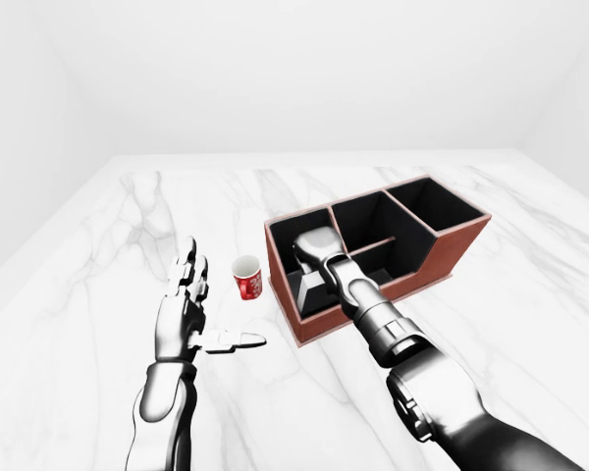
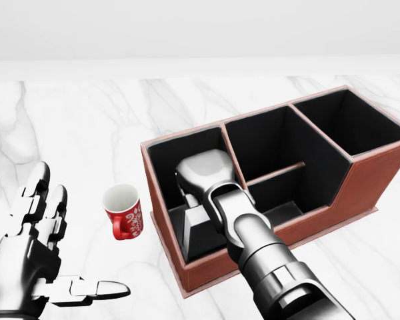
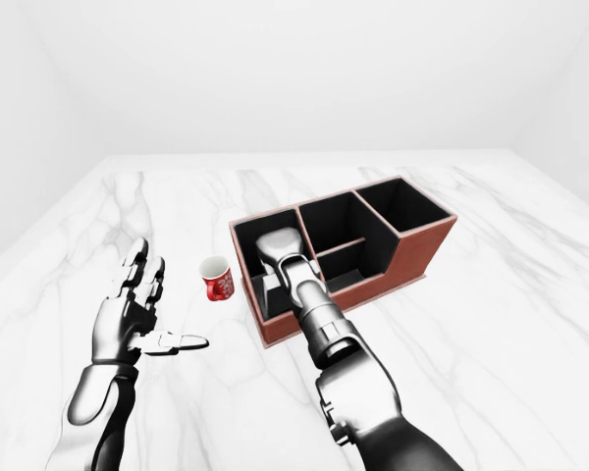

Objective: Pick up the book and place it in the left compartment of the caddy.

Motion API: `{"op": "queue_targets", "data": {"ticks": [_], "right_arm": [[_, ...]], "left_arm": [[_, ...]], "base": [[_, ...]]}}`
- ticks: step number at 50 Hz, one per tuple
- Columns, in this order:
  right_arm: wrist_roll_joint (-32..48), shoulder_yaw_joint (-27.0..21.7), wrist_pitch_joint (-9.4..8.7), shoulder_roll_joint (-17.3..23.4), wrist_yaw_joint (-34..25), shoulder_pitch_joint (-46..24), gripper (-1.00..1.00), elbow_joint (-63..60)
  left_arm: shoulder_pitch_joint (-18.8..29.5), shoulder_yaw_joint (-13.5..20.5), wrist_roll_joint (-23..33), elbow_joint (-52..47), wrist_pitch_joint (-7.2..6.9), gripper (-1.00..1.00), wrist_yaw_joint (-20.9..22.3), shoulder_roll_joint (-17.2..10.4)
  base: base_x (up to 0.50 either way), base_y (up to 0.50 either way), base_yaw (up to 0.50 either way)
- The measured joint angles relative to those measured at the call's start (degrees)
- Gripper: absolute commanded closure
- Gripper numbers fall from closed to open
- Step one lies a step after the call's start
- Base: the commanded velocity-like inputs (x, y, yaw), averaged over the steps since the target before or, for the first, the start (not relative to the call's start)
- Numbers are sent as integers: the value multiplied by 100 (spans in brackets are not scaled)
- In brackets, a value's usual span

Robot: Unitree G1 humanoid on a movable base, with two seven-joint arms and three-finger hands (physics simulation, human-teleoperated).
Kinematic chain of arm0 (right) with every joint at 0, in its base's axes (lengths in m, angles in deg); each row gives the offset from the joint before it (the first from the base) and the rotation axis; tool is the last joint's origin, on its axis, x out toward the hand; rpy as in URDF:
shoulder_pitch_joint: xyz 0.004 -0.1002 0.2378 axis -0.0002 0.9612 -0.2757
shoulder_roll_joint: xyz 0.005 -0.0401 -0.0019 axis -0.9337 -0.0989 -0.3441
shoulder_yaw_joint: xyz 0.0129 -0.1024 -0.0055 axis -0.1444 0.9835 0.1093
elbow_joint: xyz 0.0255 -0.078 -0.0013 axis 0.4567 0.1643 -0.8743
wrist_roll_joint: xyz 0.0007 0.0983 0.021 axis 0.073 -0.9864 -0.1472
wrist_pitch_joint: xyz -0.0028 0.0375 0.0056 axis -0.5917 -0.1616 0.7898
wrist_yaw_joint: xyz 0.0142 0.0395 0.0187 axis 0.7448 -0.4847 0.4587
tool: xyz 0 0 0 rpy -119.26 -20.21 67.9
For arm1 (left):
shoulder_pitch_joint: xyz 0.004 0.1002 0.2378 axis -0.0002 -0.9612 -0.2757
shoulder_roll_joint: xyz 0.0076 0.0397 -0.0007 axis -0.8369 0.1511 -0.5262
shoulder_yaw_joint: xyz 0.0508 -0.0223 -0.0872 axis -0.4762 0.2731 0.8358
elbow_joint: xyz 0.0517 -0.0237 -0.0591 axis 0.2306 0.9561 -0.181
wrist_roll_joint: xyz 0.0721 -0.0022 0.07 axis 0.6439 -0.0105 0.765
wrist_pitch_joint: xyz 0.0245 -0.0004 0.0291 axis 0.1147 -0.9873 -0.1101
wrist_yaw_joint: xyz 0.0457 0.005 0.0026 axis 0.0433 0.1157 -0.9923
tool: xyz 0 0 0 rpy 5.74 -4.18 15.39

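Your right robot hand (image 2: pixel 203 175) is down inside the caddy (image 2: pixel 360 183), in the compartment at the head view's left end. Its back faces the camera and the fingers are tucked below, so you can't tell whether it's spread or clamped on anything. A pale upright shape sits under the hand in that same compartment, approx. where the book would be, but it's partly hidden by the hand, so the book can't be made out w/ any certainty.

The caddy is reddish-brown outside, black inside, w/ three main sections plus a lower divided pocket along its near wall (seen best in the head view). It lies at an angle on the white marble table (image 1: pixel 98 226), the far end pointing to the upper right.

Just left of the caddy, not touching it, is a red mug (image 2: pixel 123 212) w/ white pattern and white interior, upright, its mouth showing from above.

Your left robot hand (image 2: pixel 37 250) is further left of the caddy, beyond the mug and lower in the view. It's spread wide, fingers (image 2: pixel 33 193) up, thumb out toward the caddy, holding nothing.
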Motion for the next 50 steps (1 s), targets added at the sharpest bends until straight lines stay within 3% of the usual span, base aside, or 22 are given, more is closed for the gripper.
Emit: {"op": "queue_targets", "data": {"ticks": [6, 14, 20, 39, 43, 50], "right_arm": [[29, 2, 3, -10, 29, -21, 100, 43], [81, 7, -10, -28, 48, -51, 66, 95], [110, 13, -20, -38, 53, -57, 53, 129], [197, 25, -13, -33, -44, 82, 47, -52], [210, 23, -11, -35, -54, 98, 22, -116], [216, 25, -13, -33, -92, 109, 13, -160]], "left_arm": [[9, 11, -11, 11, 0, -100, 5, -3], [35, 37, -26, 31, 0, -100, 14, -12], [49, 53, -32, 38, 0, -100, 17, -16], [15, 42, -21, 41, 0, -100, 11, -2], [14, 39, -20, 36, 0, -100, 10, -2], [32, 46, -27, 26, 0, -100, 12, -10]], "base": [[0, 0, 0], [0, 0, 0], [0, 0, 0], [0, 0, 0], [0, 0, 0], [0, 0, 0]]}}
